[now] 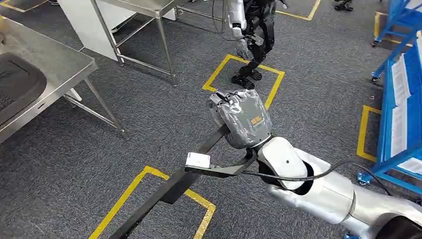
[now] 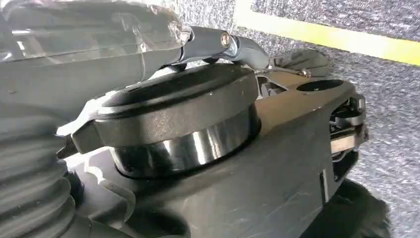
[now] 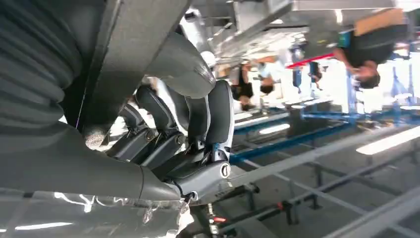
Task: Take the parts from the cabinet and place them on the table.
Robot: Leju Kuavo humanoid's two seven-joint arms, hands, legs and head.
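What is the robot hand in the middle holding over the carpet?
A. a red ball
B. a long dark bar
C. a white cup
B: the right robot hand grips a long dark bar that slants down over the grey carpet.

We see the long dark part (image 1: pixel 169 191) run out of the head view at the bottom edge, and the right hand (image 1: pixel 242 119) covers its upper end. The steel table (image 1: pixel 54 62) is cut at the left edge. In the left wrist view the left hand (image 2: pixel 74 84) passes over only the top edge of a black round part (image 2: pixel 183 114).
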